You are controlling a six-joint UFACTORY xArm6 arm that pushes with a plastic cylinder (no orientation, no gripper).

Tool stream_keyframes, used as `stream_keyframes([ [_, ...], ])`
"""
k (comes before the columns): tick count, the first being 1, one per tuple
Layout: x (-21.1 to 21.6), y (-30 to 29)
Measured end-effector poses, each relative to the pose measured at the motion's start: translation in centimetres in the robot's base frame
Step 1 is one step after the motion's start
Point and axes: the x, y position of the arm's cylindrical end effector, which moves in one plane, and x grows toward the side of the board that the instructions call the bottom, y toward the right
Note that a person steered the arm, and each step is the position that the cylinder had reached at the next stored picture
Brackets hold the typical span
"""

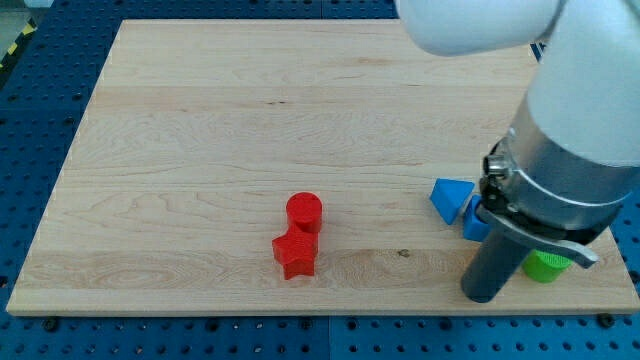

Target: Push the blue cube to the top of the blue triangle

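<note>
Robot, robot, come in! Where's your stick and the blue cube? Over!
My tip down at the view's bottom right, just below the blue cube. Cube half hidden by the arm, touching the blue triangle. Green block beside the tip.

blue triangle point(452, 198) toward view's right, blue cube point(475, 223) touching its lower right — partly hidden

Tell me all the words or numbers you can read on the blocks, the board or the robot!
None: no words, numbers or signs show on anything.
The blue cube, blue triangle, red blocks, green block, board and arm are all plain.
</note>
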Motion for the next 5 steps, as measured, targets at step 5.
stream_keyframes([
  [5,-1.4,2.3],
])
